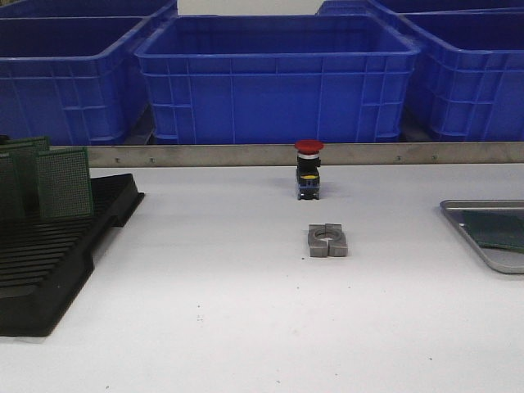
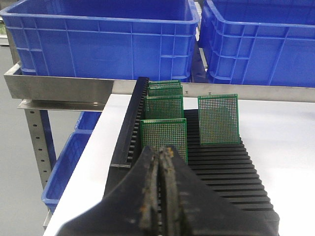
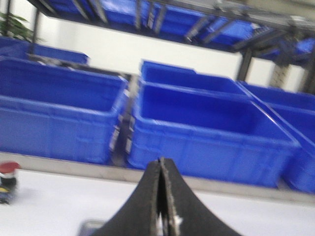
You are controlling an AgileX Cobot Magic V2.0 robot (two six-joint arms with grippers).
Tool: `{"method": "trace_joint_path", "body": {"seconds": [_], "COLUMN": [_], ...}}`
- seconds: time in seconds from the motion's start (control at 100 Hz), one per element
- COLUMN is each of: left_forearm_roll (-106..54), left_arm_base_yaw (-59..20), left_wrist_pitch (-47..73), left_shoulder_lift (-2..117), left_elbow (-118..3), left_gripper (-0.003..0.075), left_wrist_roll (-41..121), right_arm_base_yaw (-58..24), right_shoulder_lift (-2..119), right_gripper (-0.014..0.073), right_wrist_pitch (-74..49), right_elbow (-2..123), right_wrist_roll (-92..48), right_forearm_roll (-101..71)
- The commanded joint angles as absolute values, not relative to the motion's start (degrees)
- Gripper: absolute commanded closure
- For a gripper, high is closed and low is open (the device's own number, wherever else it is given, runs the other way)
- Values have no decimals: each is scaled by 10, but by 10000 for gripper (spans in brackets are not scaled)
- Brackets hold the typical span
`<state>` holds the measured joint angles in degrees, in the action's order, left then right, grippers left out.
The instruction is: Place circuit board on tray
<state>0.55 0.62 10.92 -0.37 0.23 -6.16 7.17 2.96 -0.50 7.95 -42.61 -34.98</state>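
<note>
The silver-grey metal tray (image 1: 483,236) lies at the right edge of the table with one green circuit board (image 1: 496,229) flat in it. Several green circuit boards (image 1: 61,182) stand upright in the black slotted rack (image 1: 49,270) at the left; they also show in the left wrist view (image 2: 218,119), with the nearest board (image 2: 163,135) just beyond my fingertips. My left gripper (image 2: 160,150) is shut and empty, above the rack (image 2: 226,172). My right gripper (image 3: 161,161) is shut and empty, above the table; a corner of the tray (image 3: 91,227) shows beside it. Neither gripper shows in the front view.
A red-capped push button (image 1: 309,168) stands mid-table, with a grey metal clamp block (image 1: 327,240) in front of it. Blue plastic bins (image 1: 274,78) line the back behind a metal rail (image 1: 246,154). The table's left edge (image 2: 74,187) drops off beside the rack.
</note>
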Motion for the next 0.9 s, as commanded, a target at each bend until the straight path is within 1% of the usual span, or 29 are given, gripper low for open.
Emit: {"method": "trace_joint_path", "body": {"seconds": [0.0,0.05,0.13,0.14,0.17,0.22,0.37,0.54,0.89], "left_forearm_roll": [6,6,6,6,6,6,6,6,6], "left_arm_base_yaw": [7,7,7,7,7,7,8,8,8], "left_wrist_pitch": [63,63,63,63,63,63,63,63,63], "left_shoulder_lift": [-19,-19,-19,-19,-19,-19,-19,-19,-19], "left_elbow": [14,14,14,14,14,14,14,14,14], "left_gripper": [741,741,741,741,741,741,741,741,741], "left_wrist_roll": [-67,-67,-67,-67,-67,-67,-67,-67,-67], "right_arm_base_yaw": [94,95,95,94,93,88,63,36,36], "right_shoulder_lift": [34,26,2,-4,-16,-19,-19,-19,-19], "right_gripper": [649,649,649,649,649,649,649,649,649], "right_wrist_pitch": [37,56,108,106,53,44,43,44,44], "right_elbow": [61,34,-17,-21,-15,-16,-16,-16,-16], "right_wrist_roll": [-248,-153,-14,-5,25,62,66,16,0], "right_forearm_roll": [-180,-76,34,42,84,120,128,85,69]}}
